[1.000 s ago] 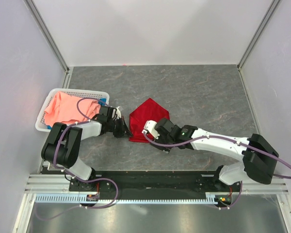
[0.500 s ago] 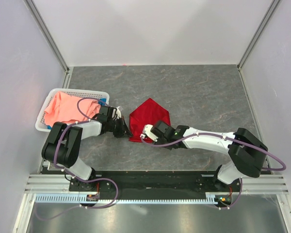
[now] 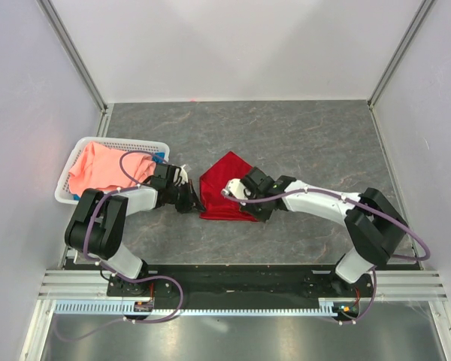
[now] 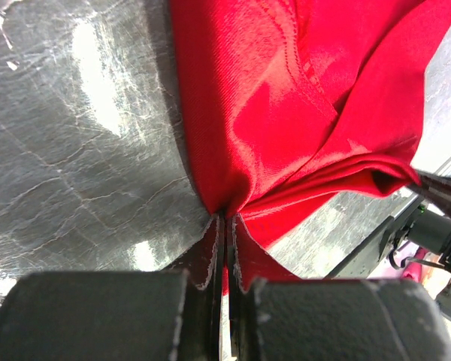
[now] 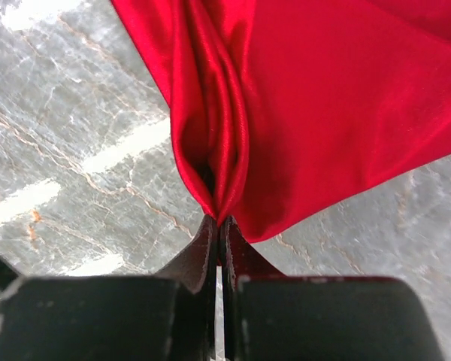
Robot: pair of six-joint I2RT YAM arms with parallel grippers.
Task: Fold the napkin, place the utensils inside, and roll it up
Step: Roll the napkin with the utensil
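- The left gripper (image 4: 225,219) has its fingers pressed together on a pinch of the napkin (image 3: 227,182), at the cloth's left near corner; the red fabric bunches into folds where it enters the fingers.
- The right gripper (image 5: 216,222) is likewise clamped on the napkin, at its right near corner, with a tight pleat of cloth gathered just above the fingertips.
- The napkin lies between the two grippers, in a roughly five-sided shape with its point aimed away from the arms and its long edge nearest them.
- Under the napkin is the table (image 3: 316,143), a dark grey surface with pale marble-like veins; in the wrist views it shines with bright patches of reflected light.
- Left of the napkin, beyond the left arm, a white basket (image 3: 128,141) holds a salmon-pink cloth (image 3: 98,169), with a bit of blue cloth (image 3: 159,158) showing at the basket end nearest the napkin.
- Beyond the napkin, plain pale walls (image 3: 233,45) close in the table on three sides, with slim metal posts (image 3: 71,53) in the far corners.
- On the near side of the napkin, a metal rail (image 3: 240,289) carries both arm bases.
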